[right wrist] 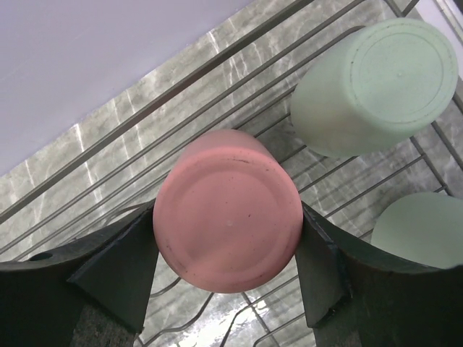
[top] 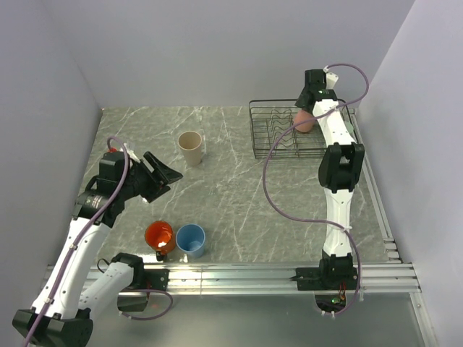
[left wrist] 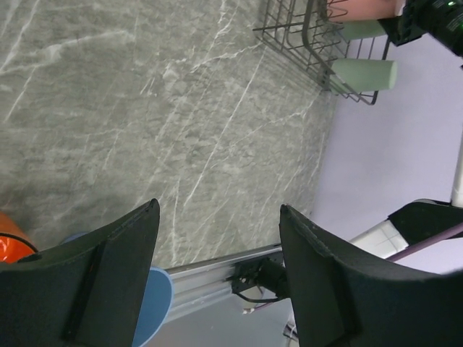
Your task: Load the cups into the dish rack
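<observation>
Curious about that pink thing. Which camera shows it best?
The right wrist view: the salmon pink cup sits mid-frame, base toward the camera, held in the right claw. The top view shows a patch beside the arm; the left wrist, a sliver at its edge.

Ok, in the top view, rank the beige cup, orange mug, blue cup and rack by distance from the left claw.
1. Beige cup, just behind the left claw.
2. Orange mug and blue cup, side by side at the near edge: too close to call.
3. Rack, back right.
</observation>
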Action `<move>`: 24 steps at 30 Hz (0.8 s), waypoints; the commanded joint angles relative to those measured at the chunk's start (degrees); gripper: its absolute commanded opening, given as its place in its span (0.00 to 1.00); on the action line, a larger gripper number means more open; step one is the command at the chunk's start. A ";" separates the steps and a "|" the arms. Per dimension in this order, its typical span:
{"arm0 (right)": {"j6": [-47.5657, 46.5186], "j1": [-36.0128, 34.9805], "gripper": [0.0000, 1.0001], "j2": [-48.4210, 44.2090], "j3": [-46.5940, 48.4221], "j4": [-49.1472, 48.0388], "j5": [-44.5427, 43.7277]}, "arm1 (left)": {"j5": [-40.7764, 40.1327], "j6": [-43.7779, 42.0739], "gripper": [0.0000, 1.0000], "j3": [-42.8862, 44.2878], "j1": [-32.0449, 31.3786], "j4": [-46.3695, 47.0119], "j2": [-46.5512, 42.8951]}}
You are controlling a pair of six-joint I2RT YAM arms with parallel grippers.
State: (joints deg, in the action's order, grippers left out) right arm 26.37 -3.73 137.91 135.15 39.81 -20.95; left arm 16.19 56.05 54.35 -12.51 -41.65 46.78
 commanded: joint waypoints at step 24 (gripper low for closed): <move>0.00 -1.11 0.98 -18.28 -4.55 1.58 -0.58 | -0.09 -6.48 0.74 3.57 0.12 2.89 4.63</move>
State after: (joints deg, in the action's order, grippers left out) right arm 28.12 -4.64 128.92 128.97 41.76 -19.90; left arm 16.62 51.68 55.31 -12.51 -41.06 50.24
